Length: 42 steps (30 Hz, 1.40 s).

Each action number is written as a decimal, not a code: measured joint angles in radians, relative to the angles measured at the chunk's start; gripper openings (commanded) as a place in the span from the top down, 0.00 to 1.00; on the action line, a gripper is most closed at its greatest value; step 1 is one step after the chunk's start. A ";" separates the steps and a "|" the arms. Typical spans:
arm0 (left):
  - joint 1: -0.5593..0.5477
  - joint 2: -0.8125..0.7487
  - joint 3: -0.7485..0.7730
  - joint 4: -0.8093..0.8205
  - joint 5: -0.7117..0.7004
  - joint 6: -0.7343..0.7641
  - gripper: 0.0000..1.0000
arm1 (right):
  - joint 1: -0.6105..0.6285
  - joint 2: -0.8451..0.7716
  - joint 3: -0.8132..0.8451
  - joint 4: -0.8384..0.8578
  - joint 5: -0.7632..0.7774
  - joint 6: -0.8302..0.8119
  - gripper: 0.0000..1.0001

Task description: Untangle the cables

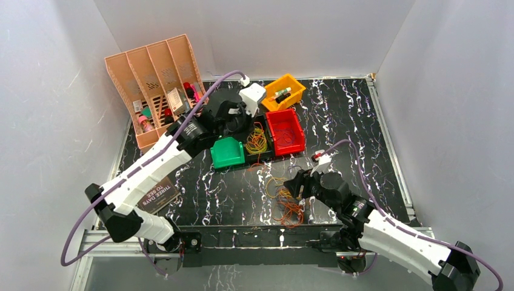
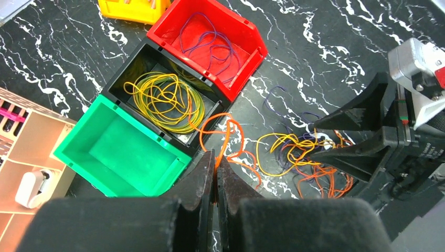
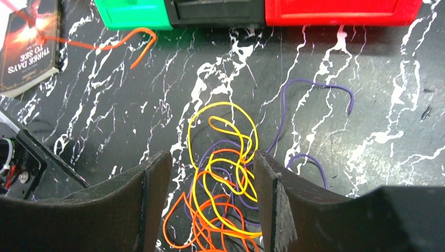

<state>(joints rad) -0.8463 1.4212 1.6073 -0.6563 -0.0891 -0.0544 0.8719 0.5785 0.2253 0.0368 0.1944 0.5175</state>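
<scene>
Toward the near edge of the black, white-veined tabletop (image 1: 363, 121) lies the knot of thin orange, yellow and purple cables (image 1: 286, 205), apart from the row of bins. Right claw (image 3: 210, 157) is spread wide, one finger either side of the knot and gripping nothing, likely placed to steady the mass or take a strand. Left claw (image 2: 216, 164) is pressed together, seemingly pinching a thin orange cable (image 2: 229, 122). The cable's loose end hangs in the air before the bins. Cannot tell whether it joins the knot. Sorting by colour looks to be the scheme. The open black plastic bin (image 2: 123, 68) holds a coil of yellow cables (image 2: 168, 102). The red plastic bin (image 2: 246, 42) beside it holds purple cables (image 2: 210, 44). The green plastic bin (image 2: 120, 152) holds none, so the orange cable probably belongs there, which would explain the claw's position near it. One loose purple cable (image 3: 315, 89) lies just beside the knot.
</scene>
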 measured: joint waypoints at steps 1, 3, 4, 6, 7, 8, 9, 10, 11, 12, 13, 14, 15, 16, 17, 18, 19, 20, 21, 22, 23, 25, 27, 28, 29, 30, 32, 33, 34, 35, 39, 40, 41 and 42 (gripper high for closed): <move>0.000 -0.015 -0.014 0.010 0.003 -0.004 1.00 | 0.000 0.000 0.010 -0.007 0.004 -0.001 0.32; 0.000 -0.046 -0.039 0.029 0.007 -0.014 1.00 | 0.000 0.000 0.029 -0.016 0.013 -0.002 0.32; 0.000 -0.057 -0.046 0.035 0.008 -0.018 1.00 | 0.000 0.000 0.036 -0.017 0.016 -0.003 0.32; 0.000 -0.072 -0.060 0.049 0.008 -0.026 1.00 | 0.000 -0.001 0.047 -0.021 0.021 -0.005 0.32; 0.000 -0.075 -0.062 0.052 0.008 -0.029 1.00 | 0.000 -0.001 0.049 -0.021 0.024 -0.005 0.32; 0.000 -0.075 -0.063 0.056 0.008 -0.032 1.00 | 0.000 -0.001 0.049 -0.023 0.026 -0.005 0.32; 0.000 -0.073 -0.064 0.060 0.008 -0.034 1.00 | 0.000 -0.001 0.049 -0.029 0.029 -0.005 0.32; 0.000 -0.072 -0.066 0.065 0.008 -0.036 1.00 | 0.000 -0.001 0.049 -0.035 0.031 -0.005 0.32; 0.000 -0.072 -0.070 0.070 0.008 -0.036 1.00 | 0.000 -0.001 0.049 -0.039 0.032 -0.005 0.32; 0.000 -0.072 -0.076 0.074 0.007 -0.037 1.00 | 0.000 0.000 0.049 -0.043 0.034 -0.005 0.32; 0.000 -0.071 -0.078 0.074 0.006 -0.039 1.00 | 0.000 -0.001 0.049 -0.043 0.035 -0.005 0.32; 0.000 -0.069 -0.079 0.074 0.005 -0.040 1.00 | 0.000 -0.001 0.049 -0.043 0.035 -0.005 0.32; 0.000 -0.067 -0.079 0.074 0.003 -0.042 1.00 | 0.000 -0.002 0.050 -0.044 0.036 -0.004 0.32; 0.000 -0.064 -0.079 0.076 -0.002 -0.043 1.00 | 0.000 -0.003 0.050 -0.044 0.037 -0.002 0.32; 0.000 -0.062 -0.079 0.077 -0.006 -0.045 1.00 | 0.000 -0.006 0.050 -0.044 0.038 0.000 0.32; 0.000 -0.060 -0.079 0.078 -0.012 -0.047 1.00 | 0.000 -0.009 0.050 -0.044 0.039 0.001 0.32; 0.000 -0.057 -0.079 0.079 -0.020 -0.049 1.00 | 0.000 -0.013 0.050 -0.043 0.039 0.002 0.32; 0.000 -0.054 -0.079 0.078 -0.031 -0.052 1.00 | 0.000 -0.016 0.050 -0.043 0.039 0.003 0.32; 0.000 -0.051 -0.079 0.077 -0.042 -0.055 1.00 | 0.000 -0.017 0.050 -0.043 0.039 0.003 0.32; 0.000 -0.050 -0.079 0.074 -0.053 -0.058 1.00 | 0.000 -0.017 0.050 -0.043 0.039 0.003 0.32; 0.000 -0.050 -0.079 0.072 -0.062 -0.059 1.00 | 0.000 -0.016 0.051 -0.044 0.039 0.003 0.32; 0.000 -0.050 -0.079 0.072 -0.075 -0.062 1.00 | 0.000 -0.016 0.055 -0.046 0.039 0.002 0.32; 0.000 -0.050 -0.079 0.072 -0.085 -0.062 1.00 | 0.000 -0.014 0.061 -0.052 0.039 0.000 0.32; 0.000 -0.048 -0.079 0.072 -0.088 -0.062 1.00 | 0.000 -0.009 0.069 -0.061 0.039 -0.001 0.32; 0.000 -0.046 -0.079 0.073 -0.090 -0.061 1.00 | 0.000 -0.003 0.082 -0.068 0.039 -0.002 0.32; 0.000 -0.042 -0.079 0.072 -0.093 -0.061 1.00 | 0.000 0.001 0.094 -0.069 0.039 -0.002 0.32; 0.000 -0.033 -0.079 0.072 -0.096 -0.061 1.00 | 0.000 0.002 0.113 -0.067 0.039 -0.002 0.32; 0.000 -0.029 -0.079 0.072 -0.096 -0.061 1.00 | 0.000 0.002 0.117 -0.066 0.039 -0.002 0.32; 0.000 -0.026 -0.079 0.072 -0.096 -0.061 1.00 | 0.000 0.002 0.121 -0.064 0.039 -0.002 0.32; 0.001 -0.024 -0.080 0.072 -0.096 -0.060 1.00 | 0.000 0.002 0.121 -0.064 0.039 -0.002 0.32; 0.032 -0.013 -0.079 0.061 -0.074 -0.061 1.00 | 0.000 0.006 0.121 -0.066 0.039 -0.002 0.32; 0.046 -0.009 -0.079 0.057 -0.065 -0.061 1.00 | 0.000 0.008 0.121 -0.066 0.039 -0.002 0.32; 0.072 -0.003 -0.079 0.051 -0.051 -0.062 1.00 | 0.000 0.010 0.121 -0.066 0.039 -0.002 0.32; 0.099 0.000 -0.080 0.047 -0.039 -0.062 1.00 | 0.000 0.011 0.121 -0.066 0.039 -0.002 0.32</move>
<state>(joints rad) -0.7475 1.4212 1.5276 -0.6094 -0.1284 -0.1165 0.8719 0.5900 0.3458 -0.0288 0.2329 0.5156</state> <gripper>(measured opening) 0.010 0.680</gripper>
